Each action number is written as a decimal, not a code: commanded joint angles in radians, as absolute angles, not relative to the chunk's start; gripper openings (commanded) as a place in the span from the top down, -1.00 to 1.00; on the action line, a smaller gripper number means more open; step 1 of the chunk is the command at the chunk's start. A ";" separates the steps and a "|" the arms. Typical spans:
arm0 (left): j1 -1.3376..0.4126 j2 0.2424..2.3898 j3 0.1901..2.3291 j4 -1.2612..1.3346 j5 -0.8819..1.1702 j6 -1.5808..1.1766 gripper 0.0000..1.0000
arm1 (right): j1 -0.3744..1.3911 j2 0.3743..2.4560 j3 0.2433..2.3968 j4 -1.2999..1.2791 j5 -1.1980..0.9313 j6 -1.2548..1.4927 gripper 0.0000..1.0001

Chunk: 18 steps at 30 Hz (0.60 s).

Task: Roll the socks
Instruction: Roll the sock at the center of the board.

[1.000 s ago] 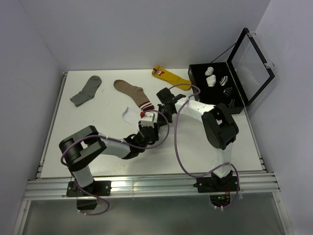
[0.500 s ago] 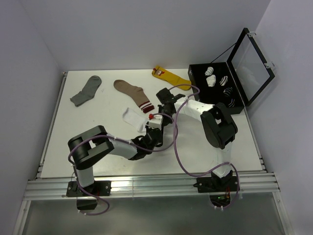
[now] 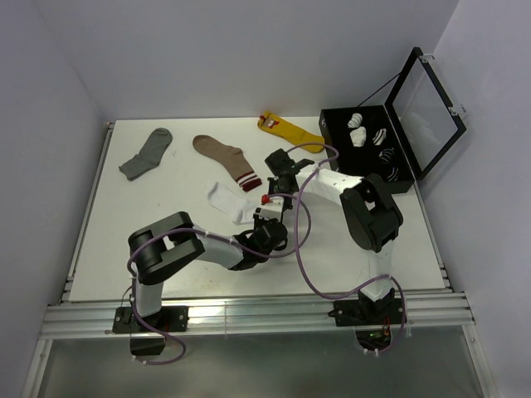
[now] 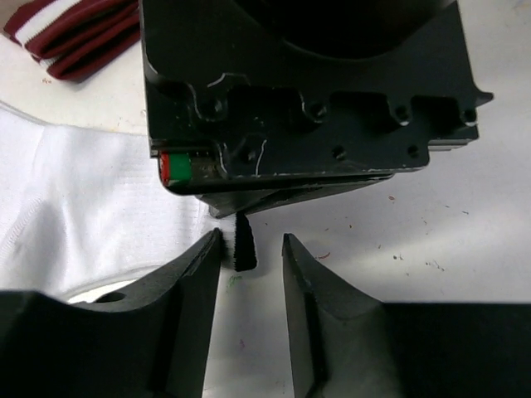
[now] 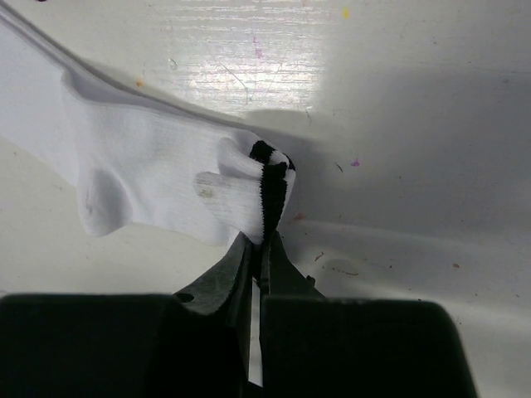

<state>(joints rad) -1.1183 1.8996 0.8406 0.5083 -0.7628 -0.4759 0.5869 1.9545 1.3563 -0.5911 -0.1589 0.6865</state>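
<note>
Tabletop (image 3: 149, 232): white, walled on three sides. Both arms reach in to its centre; the left arm (image 3: 166, 245) bends low from the near left, and the right arm (image 3: 369, 211) folds back from the near right.

Black box (image 3: 328, 137): far right corner, lid (image 3: 425, 108) standing open, small rolled socks (image 3: 358, 120) inside.

Loose socks along the far side, left to right: grey sock (image 3: 146, 154), brown sock (image 3: 220, 153) with a maroon-and-white cuff, and yellow sock (image 3: 290, 129). All lie flat, the yellow one right by the box and the others well apart from it.

White socks (image 3: 226, 201): centre of the tabletop, just near of the brown sock's cuff, lying flat. From overhead they read as one white patch, and I cannot separate the pair. The right end is lifted and bunched.

Right gripper (image 5: 259, 249): jaws fully closed, pinching the dark-striped cuff (image 5: 270, 178) of the white socks. The fabric is drawn up into a peak at the fingertips.

Left gripper (image 4: 250, 240): jaws partly apart, holding nothing and pointed at the underside of the right gripper. A short dark strip (image 4: 242, 245) hangs in the gap, nearer the left finger and not clamped. White fabric lies to the left of that finger.
</note>
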 commanded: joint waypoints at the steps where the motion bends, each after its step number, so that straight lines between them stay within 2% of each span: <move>1: -1.121 1.936 0.879 0.433 -0.804 -0.515 0.21 | 0.595 1.960 1.397 -0.598 -0.173 0.692 1.00; 2: -1.121 1.939 0.884 0.420 -0.805 -0.523 0.26 | 0.595 1.960 1.397 -0.600 -0.176 0.692 1.00; 5: -1.118 1.954 0.891 0.387 -0.807 -0.555 0.61 | 0.595 1.956 1.390 -0.588 -0.193 0.692 1.00; 6: -1.117 1.957 0.893 0.377 -0.802 -0.564 0.85 | 0.595 1.951 1.385 -0.583 -0.202 0.695 1.00; 7: -1.114 1.956 0.894 0.358 -0.795 -0.587 0.96 | 0.594 1.948 1.381 -0.563 -0.215 0.693 1.00; 11: -1.083 1.919 0.856 0.373 -0.749 -0.633 0.99 | 0.589 1.924 1.318 -0.482 -0.273 0.704 1.00; 18: -0.970 1.813 0.737 0.442 -0.467 -0.741 0.99 | 0.565 1.839 1.203 -0.295 -0.359 0.739 0.74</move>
